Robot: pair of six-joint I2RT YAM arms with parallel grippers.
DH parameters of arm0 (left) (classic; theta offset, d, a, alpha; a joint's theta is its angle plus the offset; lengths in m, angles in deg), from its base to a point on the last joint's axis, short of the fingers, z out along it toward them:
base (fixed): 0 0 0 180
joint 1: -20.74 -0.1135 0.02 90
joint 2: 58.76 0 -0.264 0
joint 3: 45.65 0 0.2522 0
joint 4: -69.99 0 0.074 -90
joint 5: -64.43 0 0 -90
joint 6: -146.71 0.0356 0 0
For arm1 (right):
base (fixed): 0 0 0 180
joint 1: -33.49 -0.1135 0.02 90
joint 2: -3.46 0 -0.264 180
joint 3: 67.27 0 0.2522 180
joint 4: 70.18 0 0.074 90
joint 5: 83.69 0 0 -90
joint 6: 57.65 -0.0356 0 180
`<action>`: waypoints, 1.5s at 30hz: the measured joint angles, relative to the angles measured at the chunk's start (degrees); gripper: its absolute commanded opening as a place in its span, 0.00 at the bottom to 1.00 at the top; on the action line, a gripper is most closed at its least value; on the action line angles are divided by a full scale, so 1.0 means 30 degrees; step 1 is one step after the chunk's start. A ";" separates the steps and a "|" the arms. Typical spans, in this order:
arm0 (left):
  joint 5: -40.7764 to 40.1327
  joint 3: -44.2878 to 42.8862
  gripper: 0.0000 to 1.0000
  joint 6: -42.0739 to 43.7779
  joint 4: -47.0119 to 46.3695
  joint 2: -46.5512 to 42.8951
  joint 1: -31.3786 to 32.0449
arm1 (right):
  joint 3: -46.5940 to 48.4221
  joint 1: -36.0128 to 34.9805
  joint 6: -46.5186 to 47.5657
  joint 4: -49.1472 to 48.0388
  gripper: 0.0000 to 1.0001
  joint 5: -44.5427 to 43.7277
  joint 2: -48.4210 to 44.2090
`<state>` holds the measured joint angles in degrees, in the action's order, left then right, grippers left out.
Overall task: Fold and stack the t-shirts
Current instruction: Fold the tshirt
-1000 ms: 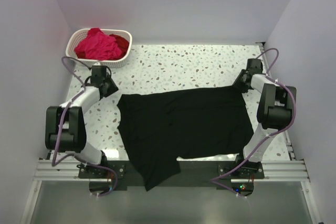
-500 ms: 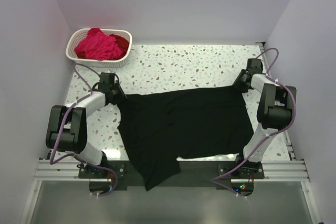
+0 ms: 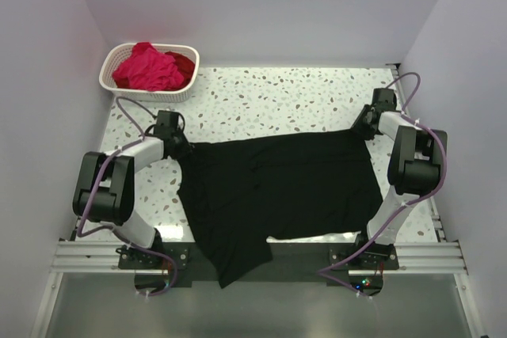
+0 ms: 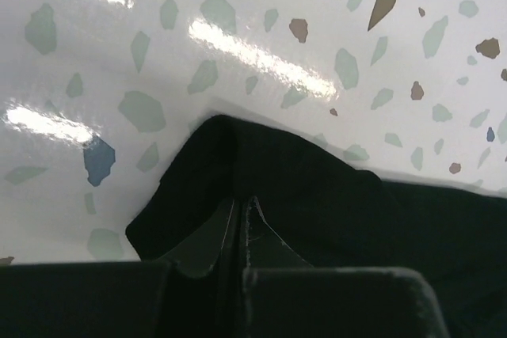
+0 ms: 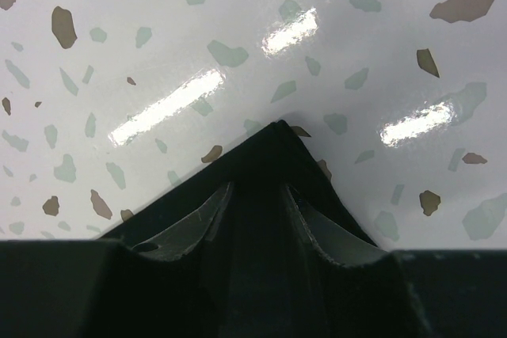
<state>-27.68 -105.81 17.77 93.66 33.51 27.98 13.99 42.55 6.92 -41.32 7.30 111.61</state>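
Far left corner pinched | left hand clamped on black t-shirt, right hand part open over it | spread flat, rumpled

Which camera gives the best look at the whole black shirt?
The top external view: the black t-shirt lies spread across the table, outline complete. Each wrist view shows only one corner of it.

white lattice basket: 10 o'clock corner, on table | speckled terrazzo table: centre | aluminium rail: 6 o'clock edge
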 measured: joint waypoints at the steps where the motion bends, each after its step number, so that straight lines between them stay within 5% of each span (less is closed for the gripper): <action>1: -0.0168 -0.0080 0.00 0.0000 0.0044 0.0036 -0.0029 | 0.0000 0.0000 0.0007 0.0007 0.33 0.0000 0.0000; 8: -0.0954 -0.2361 0.00 0.0801 0.0561 0.1931 -0.0874 | 0.0379 -0.0029 0.0058 0.0138 0.33 0.0087 0.0284; 25: -0.1035 -0.7526 0.44 0.2958 0.0845 0.5697 -0.0911 | 0.3570 -0.0036 0.0495 0.1173 0.43 0.0510 0.2295; 30: -0.1734 -0.7643 0.54 0.3213 0.1763 0.4240 -0.0962 | 0.3577 -0.0131 0.0903 0.2047 0.50 0.0503 0.1741; 36: -0.2455 -0.6411 0.55 0.3177 0.2528 -0.0940 -0.0648 | 0.2601 -0.1100 0.1384 0.2812 0.51 0.0503 -0.1683; 40: -0.2339 -0.4284 0.52 0.3089 0.2375 -0.4065 0.1348 | 0.1260 -0.3504 0.1501 0.2718 0.48 0.0561 -0.3978; 45: -0.1370 -0.1909 0.46 0.2681 0.2164 -0.4058 0.3228 | 0.0007 -0.6761 0.1362 0.2565 0.43 0.1202 -0.4342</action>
<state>-31.79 -111.53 25.82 100.15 21.33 37.66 14.02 22.26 11.01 -33.63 10.91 98.59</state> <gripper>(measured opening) 0.490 0.461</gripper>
